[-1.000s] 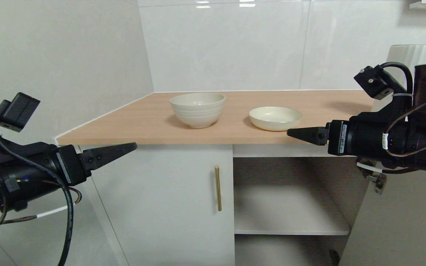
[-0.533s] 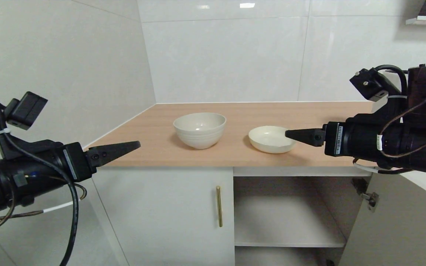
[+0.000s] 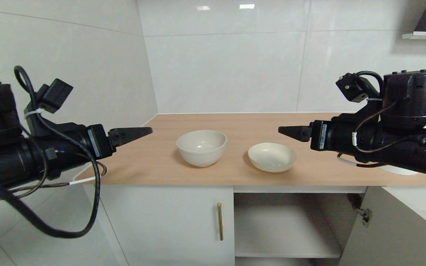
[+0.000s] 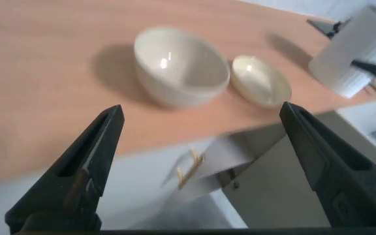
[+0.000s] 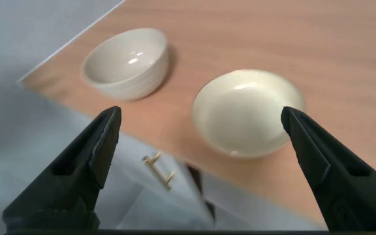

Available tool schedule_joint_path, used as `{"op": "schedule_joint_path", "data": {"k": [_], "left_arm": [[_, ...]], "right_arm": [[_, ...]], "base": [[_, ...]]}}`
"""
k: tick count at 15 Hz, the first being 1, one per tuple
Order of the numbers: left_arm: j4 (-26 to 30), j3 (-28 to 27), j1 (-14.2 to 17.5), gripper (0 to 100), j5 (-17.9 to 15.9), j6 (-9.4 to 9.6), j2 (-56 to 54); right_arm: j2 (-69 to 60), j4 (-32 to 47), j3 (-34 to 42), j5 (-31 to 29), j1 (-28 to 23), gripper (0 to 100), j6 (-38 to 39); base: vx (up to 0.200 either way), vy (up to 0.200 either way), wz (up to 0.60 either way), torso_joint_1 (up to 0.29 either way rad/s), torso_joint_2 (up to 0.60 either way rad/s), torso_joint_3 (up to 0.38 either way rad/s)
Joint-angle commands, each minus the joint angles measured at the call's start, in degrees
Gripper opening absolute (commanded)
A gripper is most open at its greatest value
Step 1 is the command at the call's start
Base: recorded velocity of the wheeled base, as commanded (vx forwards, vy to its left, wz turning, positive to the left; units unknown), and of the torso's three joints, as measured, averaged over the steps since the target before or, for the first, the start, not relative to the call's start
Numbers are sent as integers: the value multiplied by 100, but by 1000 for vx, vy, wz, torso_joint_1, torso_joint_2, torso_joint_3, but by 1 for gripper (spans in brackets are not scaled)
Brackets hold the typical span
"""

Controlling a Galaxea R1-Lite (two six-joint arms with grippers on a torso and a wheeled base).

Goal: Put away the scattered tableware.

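Relative to the light-brown wooden countertop (image 3: 154,162), both arms stand about as high as a second ago, but the whole head view has shifted. The left gripper (image 3: 136,133) lies at centre left above the counter's surface, and the right gripper (image 3: 290,132) lies at centre right; the wrist views show each pincer spread wide and holding nothing. A deep off-white ribbed ceramic bowl (image 3: 201,147) sits on the counter at the frame's centre with a shallow cream dish (image 3: 272,157) near its right, apart from it, above a white cabinet door (image 3: 168,225) and an open shelf compartment (image 3: 287,231) at lower right.
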Motion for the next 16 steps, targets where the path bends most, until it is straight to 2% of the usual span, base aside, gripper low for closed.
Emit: {"op": "schedule_joint_path", "data": {"k": [1, 3, 4, 5, 6, 7, 8, 9, 10, 12, 14, 16], "left_arm": [[296, -593, -90, 100, 39, -1, 580], [1289, -1112, -178, 100, 171, -1, 738], [2001, -1454, -283, 100, 452, -1, 791], [2528, -1683, -450, 100, 795, -1, 835], [2695, -1780, -520, 100, 953, -1, 879], [2765, -1894, -679, 100, 1296, -63, 1089], [2730, -1973, -775, 100, 1533, -265, 1265], [2713, -2219, -942, 100, 1928, -810, 1555], [2713, -2456, -1065, 100, 2218, -1214, 1793], [2704, -2658, -1144, 100, 2412, -1566, 2074], [2695, -2667, -1153, 100, 2403, -1574, 2135], [2326, -2658, -1188, 100, 2491, -1583, 2452]], "right_arm": [[457, 109, -313, -110, -75, 100, -43], [667, 1041, -911, -717, -75, 100, 1], [720, 1586, -1245, -884, -75, 100, 159], [738, 1718, -1368, -893, -66, 100, 335], [747, 1727, -1394, -901, -66, 100, 388], [782, 1727, -1403, -936, -66, 100, 405], [799, 1727, -1403, -1024, -75, 100, 405], [887, 1727, -1447, -1183, -75, 100, 405], [966, 1735, -1544, -1323, -75, 100, 405], [1133, 1735, -1588, -1464, -75, 100, 414], [1204, 1735, -1605, -1517, -75, 100, 414], [1335, 1770, -1667, -1622, -110, 100, 414]], "base": [[0, 0, 0, 22, -51, -32], [0, 0, 0, 0, 0, 0], [0, 0, 0, 0, 0, 0], [0, 0, 0, 0, 0, 0], [0, 0, 0, 0, 0, 0], [0, 0, 0, 0, 0, 0], [0, 0, 0, 0, 0, 0], [0, 0, 0, 0, 0, 0], [0, 0, 0, 0, 0, 0], [0, 0, 0, 0, 0, 0], [0, 0, 0, 0, 0, 0], [0, 0, 0, 0, 0, 0]]}}
